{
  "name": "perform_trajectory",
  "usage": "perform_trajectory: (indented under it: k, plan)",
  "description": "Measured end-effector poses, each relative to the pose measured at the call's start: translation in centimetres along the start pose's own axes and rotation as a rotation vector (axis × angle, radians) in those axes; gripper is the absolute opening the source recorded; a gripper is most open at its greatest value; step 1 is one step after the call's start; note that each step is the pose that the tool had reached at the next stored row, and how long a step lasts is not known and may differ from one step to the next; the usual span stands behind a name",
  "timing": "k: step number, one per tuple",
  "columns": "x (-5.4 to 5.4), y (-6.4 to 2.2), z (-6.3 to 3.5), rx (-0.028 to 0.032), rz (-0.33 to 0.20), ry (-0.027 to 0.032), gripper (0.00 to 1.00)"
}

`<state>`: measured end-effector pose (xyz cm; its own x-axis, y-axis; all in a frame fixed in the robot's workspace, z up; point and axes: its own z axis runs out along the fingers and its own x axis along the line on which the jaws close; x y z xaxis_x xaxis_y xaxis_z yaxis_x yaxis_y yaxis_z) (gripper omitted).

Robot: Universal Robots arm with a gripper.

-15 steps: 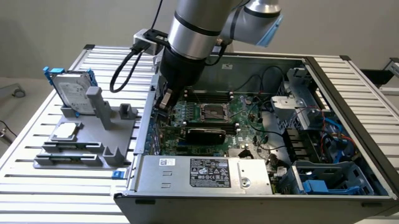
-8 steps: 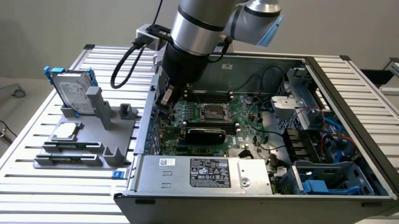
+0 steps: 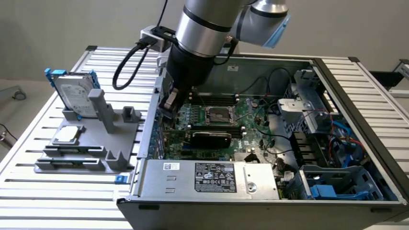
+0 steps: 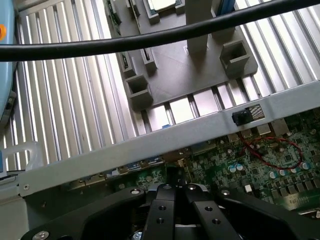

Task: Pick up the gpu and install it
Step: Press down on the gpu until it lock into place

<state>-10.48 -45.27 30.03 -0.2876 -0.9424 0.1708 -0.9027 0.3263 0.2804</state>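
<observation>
The gpu [image 3: 211, 139], a card with a glossy black rounded shroud, stands seated across the green motherboard [image 3: 252, 127] inside the open computer case [image 3: 332, 81]. My gripper [image 3: 169, 104] hangs just inside the case's wall on the exterior view's left, a little behind the gpu and apart from it. In the wrist view the black fingers [image 4: 162, 210] are pressed together, and the gripper [image 4: 175, 192] is shut with nothing seen between them. Below it lie the case wall [image 4: 150, 142] and the motherboard's edge [image 4: 260, 160].
A grey fixture [image 3: 83, 148] on the slatted table beside the case carries a silver hard drive in a blue frame [image 3: 70, 91] and a small square processor chip [image 3: 69, 135]. A power supply [image 3: 211, 177] fills the case's front. A black cable [image 4: 150, 40] crosses the wrist view.
</observation>
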Motion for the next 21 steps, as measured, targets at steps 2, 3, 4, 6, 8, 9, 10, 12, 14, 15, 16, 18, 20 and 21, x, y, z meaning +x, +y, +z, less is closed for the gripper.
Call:
perform_trajectory:
  k: [2, 3, 4, 6, 8, 9, 10, 12, 14, 15, 16, 18, 20, 21]
  plan:
    - [0.0, -0.02, 0.09, 0.001, 0.013, 0.0057, 0.11]
    - [-0.01, -0.03, 0.16, 0.0014, 0.019, 0.0084, 0.11]
    - [-0.02, -0.04, 0.23, 0.0018, 0.025, 0.011, 0.11]
    - [-0.02, -0.03, 0.37, 0.0018, 0.037, 0.0139, 0.11]
    - [-0.01, 0.03, 0.53, 0.0017, 0.047, 0.0157, 0.11]
    - [0.0, 0.08, 0.62, 0.0016, 0.052, 0.0167, 0.11]
    - [0.01, 0.13, 0.7, 0.0016, 0.057, 0.0177, 0.11]
    - [0.03, 0.15, 0.78, 0.0014, 0.066, 0.0198, 0.11]
    - [0.03, 0.14, 0.81, 0.001, 0.077, 0.0212, 0.11]
    - [0.03, 0.14, 0.82, 0.0005, 0.083, 0.0213, 0.11]
    - [0.03, 0.13, 0.85, 0.0, 0.089, 0.0208, 0.11]
    - [0.02, 0.11, 0.9, -0.0023, 0.103, 0.0185, 0.11]
    - [0.02, 0.1, 0.91, -0.0062, 0.122, 0.0135, 0.11]
    - [0.01, 0.1, 0.92, -0.0082, 0.133, 0.0107, 0.11]
